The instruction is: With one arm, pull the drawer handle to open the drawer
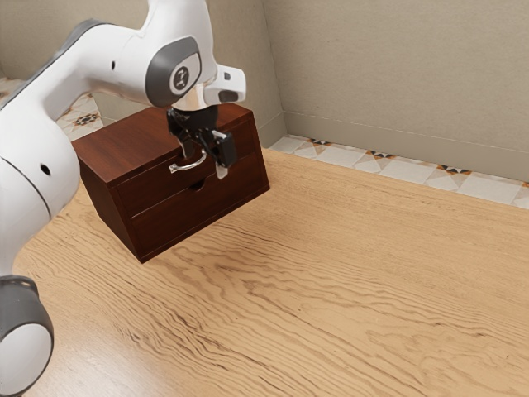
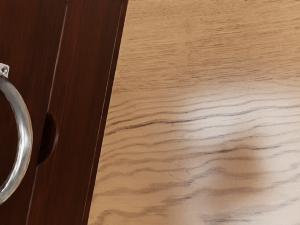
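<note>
A dark wooden cabinet (image 1: 140,145) with two drawers stands on the wooden surface at the exterior view's left. The upper drawer (image 1: 153,186) carries a curved silver handle (image 1: 187,165); its front looks flush with the cabinet. My black gripper (image 1: 212,155) hangs in front of that drawer at the handle's right end, fingers open, with the end of the handle about between them. In the wrist view the silver handle (image 2: 19,140) arcs across the dark drawer front (image 2: 79,93) close under my hand.
The lower drawer (image 1: 198,211) has a small finger notch (image 1: 197,185) at its upper edge, also seen as a notch (image 2: 47,138) in the wrist view. Light wood surface (image 1: 347,281) stretches toward the exterior view's right. A beige wall (image 1: 397,66) and tiled strip (image 1: 413,169) lie behind.
</note>
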Action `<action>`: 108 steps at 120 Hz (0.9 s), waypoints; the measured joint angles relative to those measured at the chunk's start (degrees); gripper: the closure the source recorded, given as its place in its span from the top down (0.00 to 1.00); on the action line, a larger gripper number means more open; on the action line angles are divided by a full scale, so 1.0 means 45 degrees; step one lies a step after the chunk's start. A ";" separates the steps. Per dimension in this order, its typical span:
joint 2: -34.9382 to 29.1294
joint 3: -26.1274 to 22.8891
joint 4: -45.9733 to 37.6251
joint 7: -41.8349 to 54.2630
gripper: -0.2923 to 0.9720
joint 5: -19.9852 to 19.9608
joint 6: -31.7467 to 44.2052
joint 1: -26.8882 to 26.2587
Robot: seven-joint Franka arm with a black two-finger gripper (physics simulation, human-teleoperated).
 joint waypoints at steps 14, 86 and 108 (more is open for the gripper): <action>0.0234 0.0006 0.0143 0.0175 0.77 0.0006 0.0164 0.0112; 0.0649 0.0506 0.0280 0.0776 0.59 -0.0025 0.1111 0.0177; 0.0769 0.0736 0.0590 0.0921 0.50 0.0001 0.1234 0.0177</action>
